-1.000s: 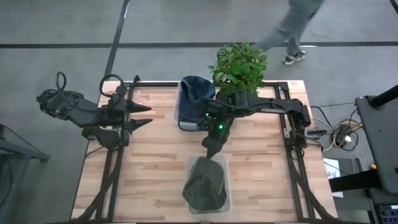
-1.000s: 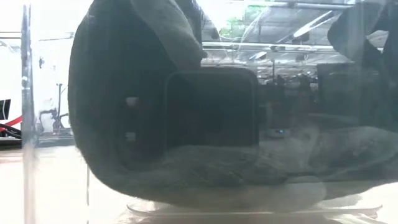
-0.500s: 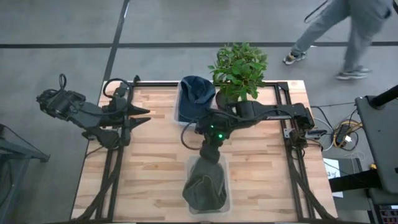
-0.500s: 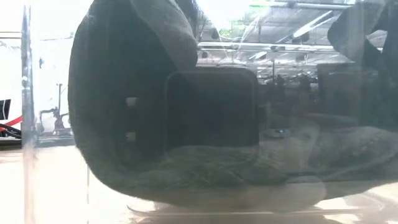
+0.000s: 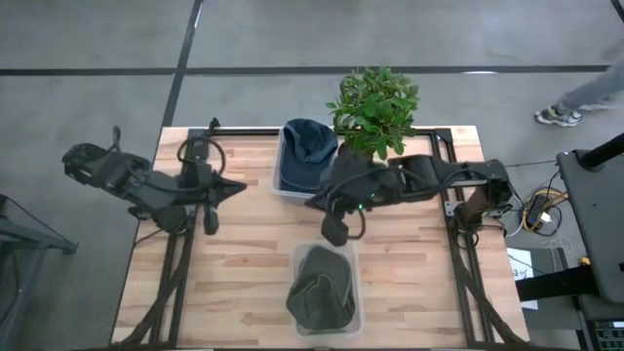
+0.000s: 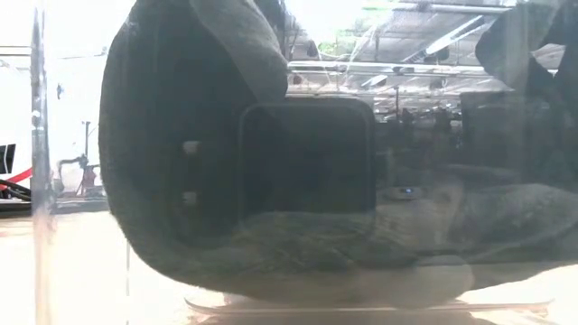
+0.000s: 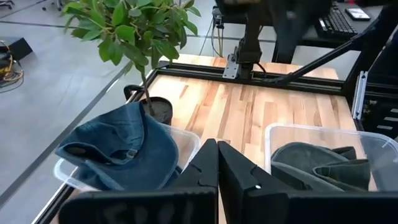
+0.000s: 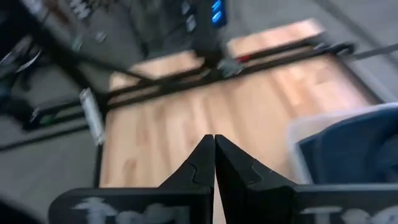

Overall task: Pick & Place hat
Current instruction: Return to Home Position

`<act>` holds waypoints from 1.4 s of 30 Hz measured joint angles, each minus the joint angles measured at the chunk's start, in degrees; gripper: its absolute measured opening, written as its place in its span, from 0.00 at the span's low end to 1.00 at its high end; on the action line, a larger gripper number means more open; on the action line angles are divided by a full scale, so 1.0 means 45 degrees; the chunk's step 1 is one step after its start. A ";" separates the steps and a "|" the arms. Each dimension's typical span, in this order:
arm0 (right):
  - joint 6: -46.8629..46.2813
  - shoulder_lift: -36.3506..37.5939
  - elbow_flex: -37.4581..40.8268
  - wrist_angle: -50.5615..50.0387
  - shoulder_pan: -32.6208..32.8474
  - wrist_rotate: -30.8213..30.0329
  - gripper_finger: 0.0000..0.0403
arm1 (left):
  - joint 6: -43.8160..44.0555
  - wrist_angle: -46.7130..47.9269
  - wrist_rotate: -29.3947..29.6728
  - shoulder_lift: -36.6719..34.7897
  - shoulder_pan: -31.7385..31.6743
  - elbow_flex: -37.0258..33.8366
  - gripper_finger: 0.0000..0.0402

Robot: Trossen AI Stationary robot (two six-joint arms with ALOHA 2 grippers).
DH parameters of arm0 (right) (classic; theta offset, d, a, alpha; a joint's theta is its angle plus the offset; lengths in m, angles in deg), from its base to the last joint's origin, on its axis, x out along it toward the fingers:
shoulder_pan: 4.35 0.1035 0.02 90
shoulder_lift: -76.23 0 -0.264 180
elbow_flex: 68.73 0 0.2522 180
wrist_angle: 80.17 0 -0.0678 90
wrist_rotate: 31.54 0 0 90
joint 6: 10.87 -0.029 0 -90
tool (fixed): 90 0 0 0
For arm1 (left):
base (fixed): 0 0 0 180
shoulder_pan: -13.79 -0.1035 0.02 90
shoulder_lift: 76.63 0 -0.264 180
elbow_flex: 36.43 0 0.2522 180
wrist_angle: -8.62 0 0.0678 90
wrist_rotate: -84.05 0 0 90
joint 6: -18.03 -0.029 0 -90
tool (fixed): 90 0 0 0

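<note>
I see open table (image 5: 229, 283) left and right of centre. Plant (image 5: 375, 102) and blue-cap bin (image 5: 284, 191) crowd the far edge; gray-cap bin (image 5: 356, 292) blocks near-middle.

The high view looks straight down on the whole surface (image 5: 244, 263). The low view sits at surface height, very near the bin (image 6: 36, 181) holding the gray cap (image 6: 172, 162). The left wrist view faces across the surface to the plant (image 7: 130, 31), and it shares both with the high view. The right wrist view looks low over the surface, past the blue cap (image 8: 348, 149).
</note>
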State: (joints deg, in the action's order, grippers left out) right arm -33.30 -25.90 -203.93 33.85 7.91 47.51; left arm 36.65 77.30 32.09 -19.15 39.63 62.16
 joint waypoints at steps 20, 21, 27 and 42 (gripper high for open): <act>-0.0035 0.3683 0.5641 0.5695 0.0692 -0.1395 0.02 | 0.0755 -0.5645 -0.1912 -0.4107 -0.0308 -0.5397 0.00; -0.0261 0.3990 0.6260 0.6099 0.0692 -0.1388 0.02 | 0.1176 -0.5636 -0.1912 -0.4324 -0.0308 -0.5578 0.00; -0.1908 0.5566 0.9309 0.7665 0.0701 -0.1544 0.02 | 0.1173 -0.4923 -0.1914 -0.5331 -0.0308 -0.6526 0.00; -0.0005 0.8324 1.4966 1.0929 0.0821 -0.2234 0.02 | -0.0366 -0.5239 -0.1784 -0.6604 -0.0286 -0.8294 0.00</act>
State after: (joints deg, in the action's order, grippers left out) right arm -33.33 11.55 -136.58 83.03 11.61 37.45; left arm 35.00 53.73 24.06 -48.86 38.34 24.84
